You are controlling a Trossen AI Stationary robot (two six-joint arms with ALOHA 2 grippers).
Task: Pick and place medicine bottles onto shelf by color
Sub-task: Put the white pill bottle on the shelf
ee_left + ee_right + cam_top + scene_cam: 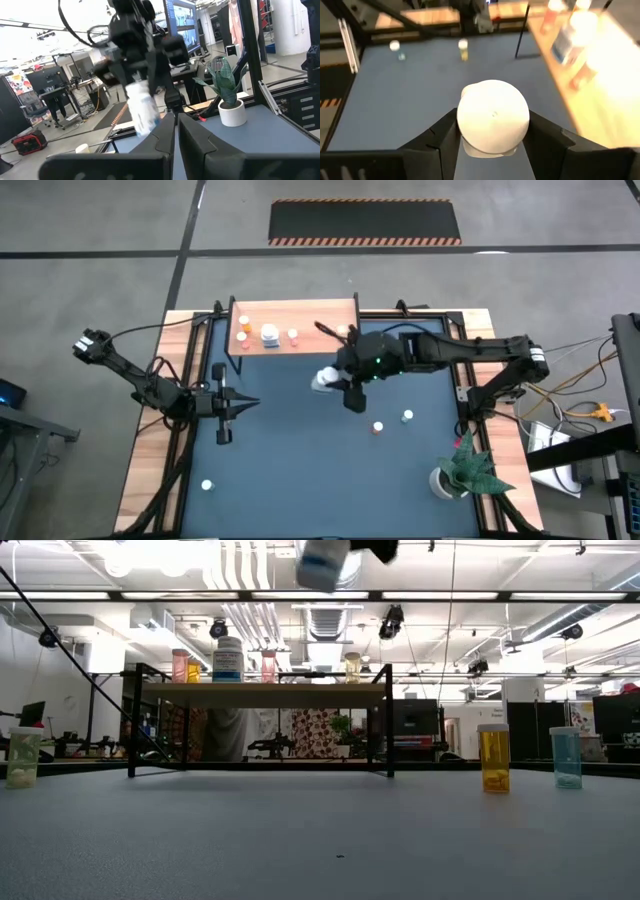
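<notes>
While lifted above the bench just before the shelf (295, 315), large white bottle (325, 379), round white cap, clamped in right gripper (340, 383) jaws; left gripper (240, 406) jaws closed, empty.

White-capped bottle (493, 116), blue mat (300, 450), light wooden shelf (310, 315).

The right arm reached in from the right edge, elbow bent, its wrist out over the middle of the tabletop. The right tool (493, 131) was raised well above the surface, its fingers (438, 142) spread partway and clamped on a white-capped bottle (493, 116), apparently tilted. The left arm waited at the left side, its left tool (243, 405) pointing inward, fingers pressed together.
</notes>
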